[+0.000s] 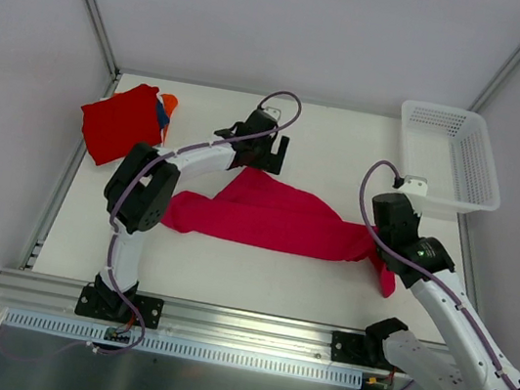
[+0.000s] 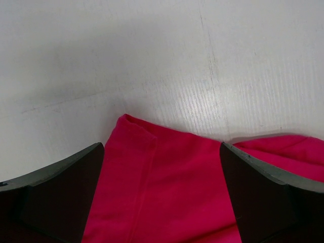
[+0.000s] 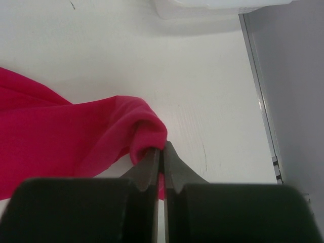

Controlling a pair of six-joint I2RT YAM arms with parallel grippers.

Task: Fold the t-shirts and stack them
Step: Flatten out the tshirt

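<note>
The counter (image 1: 346, 149) carries a pink t-shirt (image 1: 276, 219) across its middle, its far edge under the left arm. A folded red t-shirt (image 1: 118, 121) at the far-left corner hides most of the orange t-shirt (image 1: 169, 102) beneath. The left hand (image 2: 162, 152) is spread above the pink hem. The right hand (image 3: 162, 152) is pressed together, pinching the pink t-shirt's right end.

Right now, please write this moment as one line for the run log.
left gripper: open over magenta t-shirt, far edge | right gripper: shut on its right end | red folded t-shirt: far left | basket: far right

The left hand (image 2: 162, 152), spread wide, frames a corner of the magenta-pink t-shirt (image 2: 174, 182) lying on the white table (image 2: 152, 50).
</note>
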